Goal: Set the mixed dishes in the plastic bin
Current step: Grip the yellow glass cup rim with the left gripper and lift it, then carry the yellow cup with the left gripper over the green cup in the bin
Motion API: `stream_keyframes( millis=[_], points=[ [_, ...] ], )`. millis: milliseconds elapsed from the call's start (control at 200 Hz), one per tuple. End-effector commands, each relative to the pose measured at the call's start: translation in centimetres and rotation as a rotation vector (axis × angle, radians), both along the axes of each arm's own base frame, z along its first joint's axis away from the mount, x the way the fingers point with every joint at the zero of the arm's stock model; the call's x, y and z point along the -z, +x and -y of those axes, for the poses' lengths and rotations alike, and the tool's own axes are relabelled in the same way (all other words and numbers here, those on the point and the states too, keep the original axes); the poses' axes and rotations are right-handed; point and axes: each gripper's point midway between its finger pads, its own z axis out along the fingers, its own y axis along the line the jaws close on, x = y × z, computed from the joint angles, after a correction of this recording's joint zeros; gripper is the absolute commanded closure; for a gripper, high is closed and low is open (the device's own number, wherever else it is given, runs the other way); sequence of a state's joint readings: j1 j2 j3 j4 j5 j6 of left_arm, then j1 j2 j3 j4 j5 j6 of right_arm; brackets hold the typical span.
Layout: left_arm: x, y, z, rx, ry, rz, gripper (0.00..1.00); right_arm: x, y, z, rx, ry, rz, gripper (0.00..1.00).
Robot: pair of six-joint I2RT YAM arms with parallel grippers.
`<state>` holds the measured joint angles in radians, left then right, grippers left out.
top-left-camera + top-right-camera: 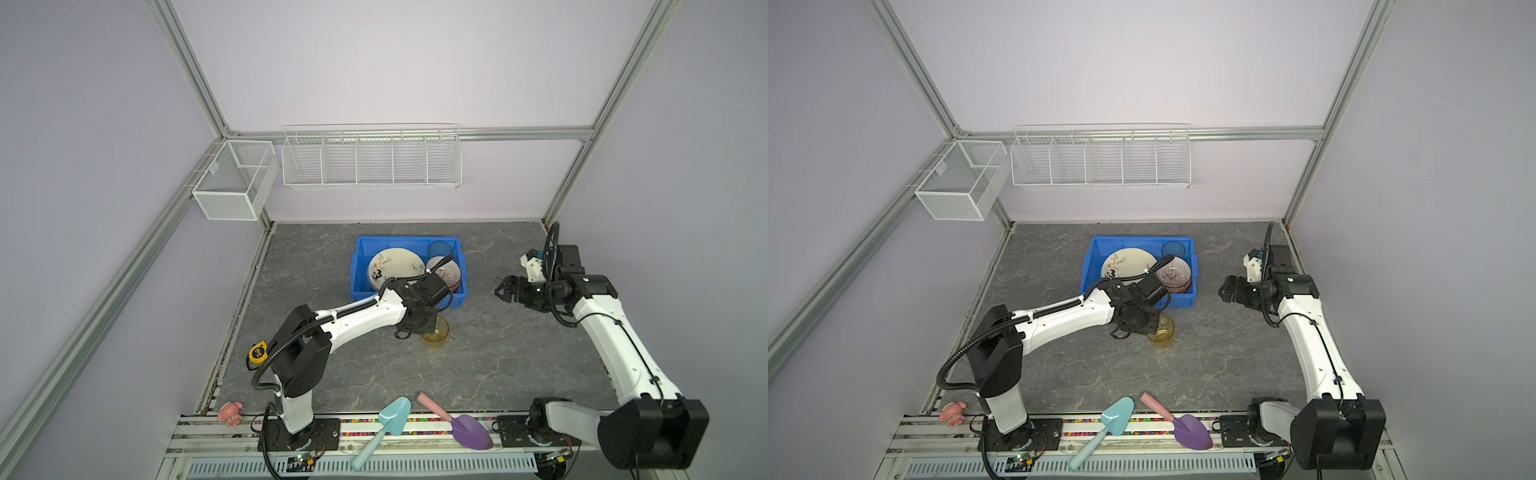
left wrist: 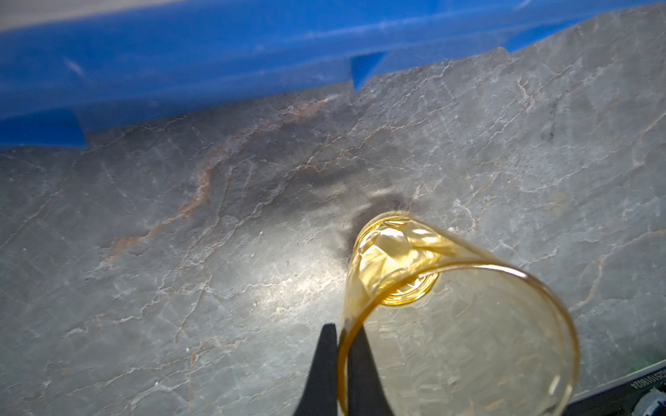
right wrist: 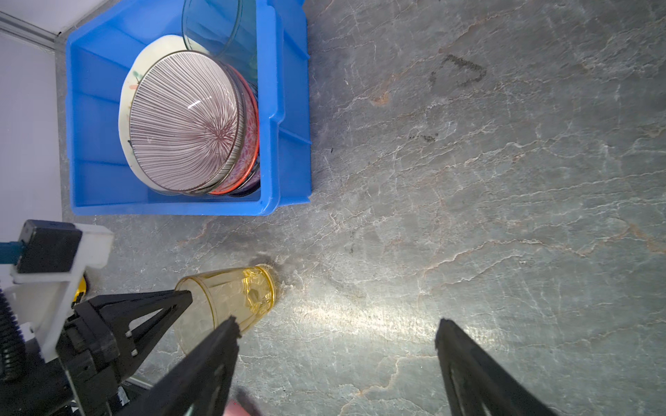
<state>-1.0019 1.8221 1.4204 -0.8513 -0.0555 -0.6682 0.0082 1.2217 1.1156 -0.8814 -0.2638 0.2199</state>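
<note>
One dish looks to be left out on the table. Down at six o'clock, along the front edge, the teal shovel (image 1: 392,415) and purple shovel (image 1: 469,430) lie near each other, and they're not ours to move.

Step in toward the middle and there's the amber tumbler (image 1: 436,332), upright just outside the bin's near wall. The left gripper (image 2: 342,335) is pinched on its rim, one finger inside the glass, one outside. Whether the base is off the slate yet, I can't tell.

Out at three o'clock the right gripper (image 3: 337,326) hangs with jaws spread wide, holding nothing, well apart from the bin.

Farther back, at twelve, the blue plastic bin (image 1: 361,266) is filling up. A cream plate (image 1: 395,264) sits on its nine o'clock side, and a ribbed bowl (image 1: 446,270) tops a stack of bowls on its three o'clock side. A bluish-green tumbler (image 1: 439,249) stands in the far corner.

My read is that most of the job is done. What's left is to lift this glass, carry it over the wall and release it.
</note>
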Motion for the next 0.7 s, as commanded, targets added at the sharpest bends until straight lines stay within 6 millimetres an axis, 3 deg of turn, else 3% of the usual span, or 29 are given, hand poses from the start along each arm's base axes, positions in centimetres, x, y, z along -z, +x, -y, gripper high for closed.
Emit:
stream_keyframes(
  millis=[0, 130, 370, 695],
  points=[
    [-1.3, 0.1, -0.3, 0.008, 0.015, 0.026, 1.00, 0.3, -0.4, -0.3, -0.033, 0.007, -0.015, 0.12],
    [-3.7, 0.6, -1.4, 0.012, 0.057, 0.077, 1.00, 0.0, -0.2, -0.3, -0.035, 0.006, -0.005, 0.12],
    [-10.7, 2.8, -3.3, -0.021, 0.062, 0.211, 1.00, -0.5, 0.1, -0.3, -0.035, 0.006, 0.006, 0.12],
    [-17.4, 8.3, -6.0, -0.115, -0.024, 0.402, 1.00, -1.2, 0.6, -0.4, -0.034, 0.013, 0.020, 0.12]
  ],
)
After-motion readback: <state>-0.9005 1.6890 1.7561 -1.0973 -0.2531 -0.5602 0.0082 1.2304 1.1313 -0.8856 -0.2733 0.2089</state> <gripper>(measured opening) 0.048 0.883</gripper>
